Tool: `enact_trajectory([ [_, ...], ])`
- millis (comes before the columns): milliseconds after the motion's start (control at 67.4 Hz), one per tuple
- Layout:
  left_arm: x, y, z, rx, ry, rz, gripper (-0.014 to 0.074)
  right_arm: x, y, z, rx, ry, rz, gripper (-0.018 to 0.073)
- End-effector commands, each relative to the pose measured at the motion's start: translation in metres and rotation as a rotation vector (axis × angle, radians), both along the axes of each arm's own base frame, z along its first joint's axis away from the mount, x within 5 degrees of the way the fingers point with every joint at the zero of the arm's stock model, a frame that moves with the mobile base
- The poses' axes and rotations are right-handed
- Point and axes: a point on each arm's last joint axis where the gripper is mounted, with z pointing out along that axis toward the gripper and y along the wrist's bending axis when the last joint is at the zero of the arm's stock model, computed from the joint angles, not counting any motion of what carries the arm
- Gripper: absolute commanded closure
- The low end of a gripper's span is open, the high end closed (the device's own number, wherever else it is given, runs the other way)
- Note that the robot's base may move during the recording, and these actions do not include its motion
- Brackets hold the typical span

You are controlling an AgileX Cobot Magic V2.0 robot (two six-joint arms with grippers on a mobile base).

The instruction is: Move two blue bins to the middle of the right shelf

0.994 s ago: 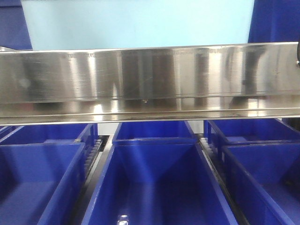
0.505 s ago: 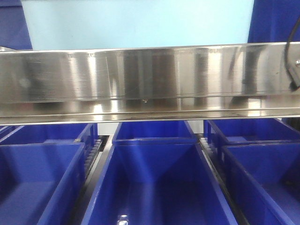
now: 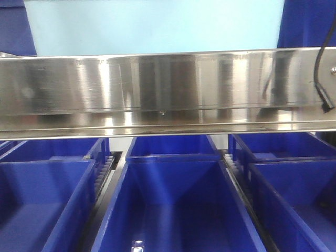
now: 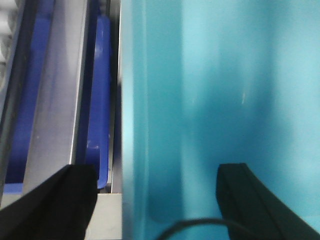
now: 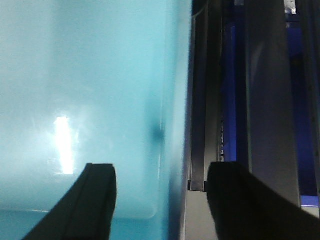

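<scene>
A pale blue bin (image 3: 157, 26) stands on the level above the steel shelf rail (image 3: 168, 89). My left gripper (image 4: 155, 200) is open, and the bin's left wall (image 4: 135, 100) runs between its black fingers (image 4: 65, 200) without touching either. Around the bin's right wall (image 5: 177, 100) my right gripper (image 5: 160, 200) is also open, one finger (image 5: 92, 200) inside over the bin's floor (image 5: 75, 75) and the other outside. Neither gripper shows in the front view.
Below the rail sit dark blue bins in rows: one in the middle (image 3: 173, 199), one left (image 3: 42, 199), one right (image 3: 299, 194), with roller tracks (image 3: 107, 168) between them. A black cable (image 3: 321, 79) hangs at the right in front of the rail.
The black cable at the right edge has dropped further into the front view. The bins and the rail have not moved.
</scene>
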Motion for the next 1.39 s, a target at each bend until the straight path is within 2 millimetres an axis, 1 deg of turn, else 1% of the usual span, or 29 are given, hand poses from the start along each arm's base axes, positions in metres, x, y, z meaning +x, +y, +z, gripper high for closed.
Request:
enact_trajectory([
  [0, 0.0007, 0.0019, -0.0002, -0.001, -0.002, 0.004, 0.0197, 0.0028, 0.0000, 0.0002, -0.004, -0.012, 0.003, 0.0263],
  [163, 0.0016, 0.0014, -0.0016, -0.001, 0.001, 0.006, 0.0197, 0.0038, 0.0004, -0.0015, -0.006, -0.008, 0.003, 0.0263],
  [312, 0.0051, -0.0017, -0.0081, -0.001, 0.021, 0.004, 0.0197, 0.0038, 0.0004, -0.0013, -0.005, -0.008, 0.003, 0.0263],
  [475, 0.0047, -0.0021, -0.0080, -0.007, 0.024, 0.002, 0.0197, 0.0045, 0.0007, -0.0025, -0.007, -0.006, 0.003, 0.0263],
  [579, 0.0066, 0.0016, -0.0080, -0.008, 0.024, 0.015, 0.0197, 0.0058, 0.0013, -0.0046, -0.009, -0.001, 0.003, 0.0263],
  [1380, 0.0058, 0.0002, -0.0084, -0.028, 0.034, 0.015, 0.0197, 0.0058, 0.0013, -0.0046, -0.009, -0.001, 0.003, 0.0263],
])
